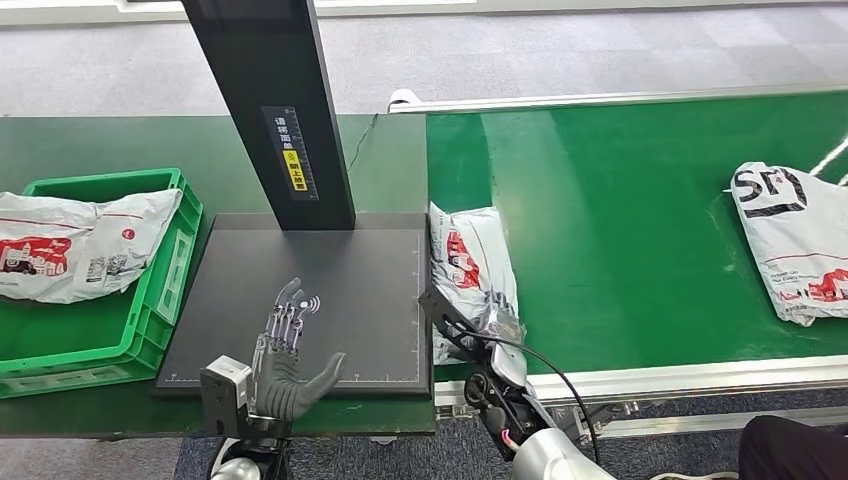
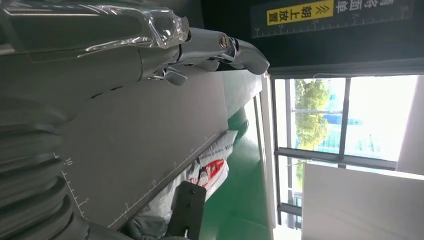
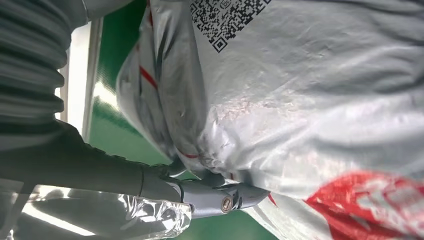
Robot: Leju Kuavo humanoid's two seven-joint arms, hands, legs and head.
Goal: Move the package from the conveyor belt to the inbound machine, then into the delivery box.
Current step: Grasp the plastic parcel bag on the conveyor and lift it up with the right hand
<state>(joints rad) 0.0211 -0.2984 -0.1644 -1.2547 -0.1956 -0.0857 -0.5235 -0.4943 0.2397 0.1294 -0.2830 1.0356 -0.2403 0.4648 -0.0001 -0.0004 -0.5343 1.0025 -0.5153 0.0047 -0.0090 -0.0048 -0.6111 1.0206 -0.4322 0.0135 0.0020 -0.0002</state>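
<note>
**Left hand over the dark plate**

The left hand [image 2: 100, 55] is flat and open above the dark plate [image 2: 150, 135] of the inbound machine. It holds nothing. White ruler marks run along the plate's edge. Just past that edge a white and red package [image 2: 212, 167] lies on the green conveyor belt [image 2: 240, 200]. A yellow label [image 2: 300, 12] is on the black post. Windows [image 2: 345, 115] are behind.

Grey carpet tiles [image 1: 560, 50] cover the floor at twelve o'clock in the head view, with a pale strip of wall base [image 1: 500, 5] along the far edge. In the left wrist view, a large window [image 2: 345, 115] with dark frames lets in bright daylight, green trees showing outside, and a plain white panel [image 2: 360, 205] stands just beside it.
</note>
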